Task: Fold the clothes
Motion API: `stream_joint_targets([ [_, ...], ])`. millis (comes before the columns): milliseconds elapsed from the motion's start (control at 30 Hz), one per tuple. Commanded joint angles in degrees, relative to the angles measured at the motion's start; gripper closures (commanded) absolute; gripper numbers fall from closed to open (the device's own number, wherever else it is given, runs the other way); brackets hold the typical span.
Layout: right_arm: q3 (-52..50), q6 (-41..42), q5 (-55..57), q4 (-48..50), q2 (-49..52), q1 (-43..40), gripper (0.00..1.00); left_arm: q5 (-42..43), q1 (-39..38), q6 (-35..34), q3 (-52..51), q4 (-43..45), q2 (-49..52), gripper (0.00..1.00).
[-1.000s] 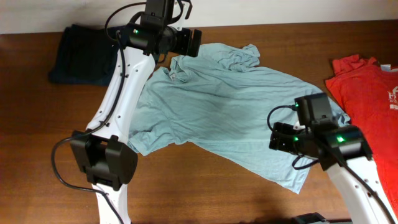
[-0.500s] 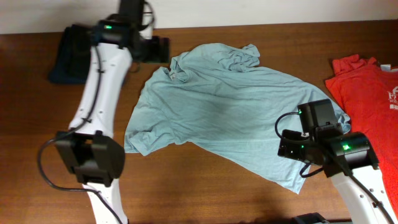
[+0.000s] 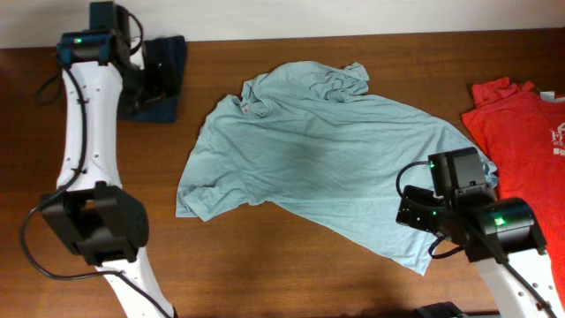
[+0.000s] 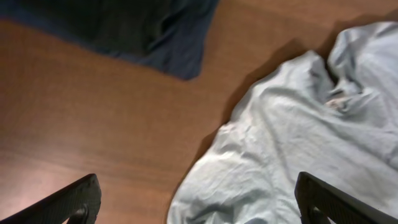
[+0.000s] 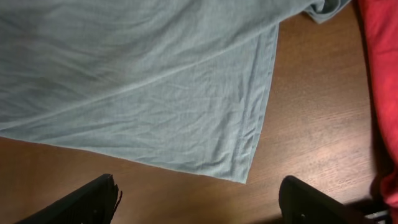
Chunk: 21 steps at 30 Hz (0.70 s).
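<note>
A light blue T-shirt (image 3: 318,159) lies spread and wrinkled on the wooden table, collar toward the back. My left gripper (image 3: 163,75) is open and empty, over the table to the left of the shirt; its wrist view shows the shirt's shoulder (image 4: 311,137) between the wide-apart fingers (image 4: 199,205). My right gripper (image 3: 413,212) is open and empty just off the shirt's lower right hem. The right wrist view shows that hem corner (image 5: 242,168) lying flat ahead of the fingers (image 5: 199,202).
A dark navy garment (image 3: 159,75) lies at the back left, also in the left wrist view (image 4: 137,25). A red shirt (image 3: 521,132) lies at the right edge, also in the right wrist view (image 5: 382,62). Bare wood (image 3: 265,256) runs along the front.
My left arm has swung left, from the shirt's collar to over the navy garment. My right arm has drawn back slightly toward the lower right. The shirt's left shoulder looks unchanged.
</note>
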Motion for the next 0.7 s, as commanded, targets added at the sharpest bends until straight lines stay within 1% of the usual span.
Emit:
stream_joint_targets([
  [0,1.01,0.83,1.36,-1.29,0.85,0.22,0.12,1.79,0.31,-0.37,-5.29,0.15,-1.46,0.01],
  [100,0.98,2.47,1.38,-3.45,1.36,0.22,0.03,-1.22,0.55,0.42,-9.44,-0.17,-1.46,0.01],
  [167,0.42,2.95,1.38,-3.96,1.38,0.17,0.0,0.46,1.22,0.42,-11.08,-0.39,-1.46,0.01],
  [267,-1.57,4.04,1.07,-3.54,1.4,-1.29,0.01,1.62,1.44,0.42,-11.91,-0.5,-1.46,0.01],
  [333,-4.33,4.0,-1.05,-2.54,1.42,-3.45,0.02,1.64,1.44,0.42,-11.91,0.35,-1.46,0.01],
  [433,-10.05,3.78,-8.04,1.31,1.42,-6.88,0.01,2.27,1.2,0.37,-11.91,4.04,-1.46,0.01],
  [500,-13.07,4.98,-12.41,4.17,1.42,-8.55,0.01,3.67,0.96,0.37,-11.91,6.49,-1.46,0.01],
  [533,-15.67,5.55,-16.31,6.67,1.42,-9.97,0.01,4.04,0.48,0.33,-11.91,8.17,-1.46,0.01],
  [667,-21.42,9.18,-16.57,9.42,1.44,-12.2,0.01,4.02,-0.76,0.35,-11.91,10.97,-1.46,0.01],
])
